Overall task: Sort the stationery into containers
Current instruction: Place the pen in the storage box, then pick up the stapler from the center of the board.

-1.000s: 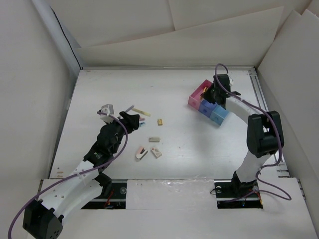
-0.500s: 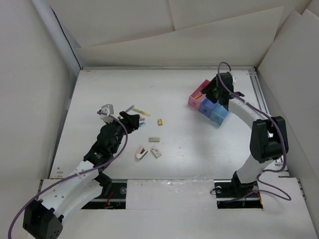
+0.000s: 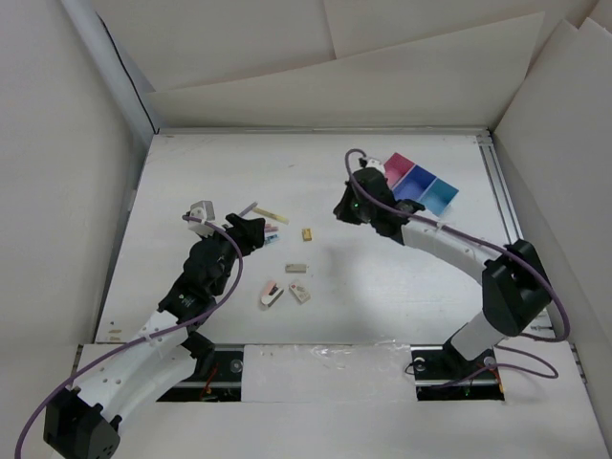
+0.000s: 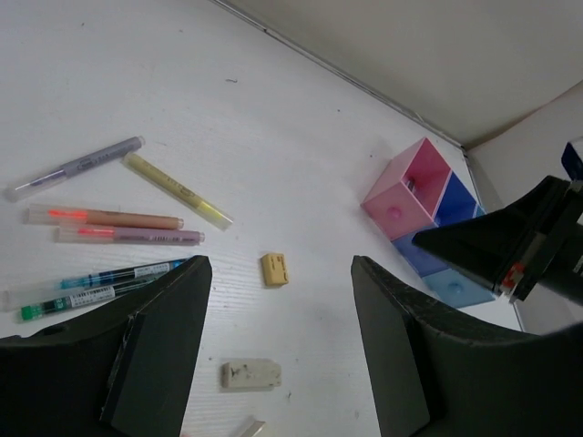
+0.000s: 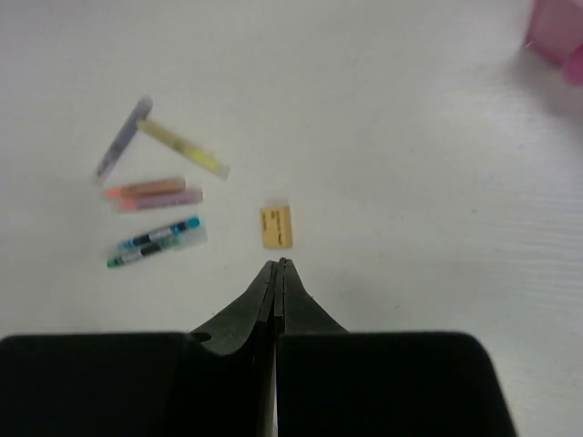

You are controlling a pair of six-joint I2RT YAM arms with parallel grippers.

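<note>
The right gripper (image 5: 279, 266), jaws pressed together, points at a small tan rectangular block (image 5: 276, 226) lying on the white table (image 5: 410, 137) just beyond its tips. The left gripper (image 4: 277, 264) has its jaws apart beside thin loose pens (image 4: 114, 218).

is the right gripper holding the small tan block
No, the right gripper is shut on nothing, and the tan block lies on the table just ahead of its tips.

Cut off in the right wrist view: pink box (image 5: 557, 27). Half hidden behind a left finger (image 4: 146, 355): teal pens (image 4: 118, 276).
</note>
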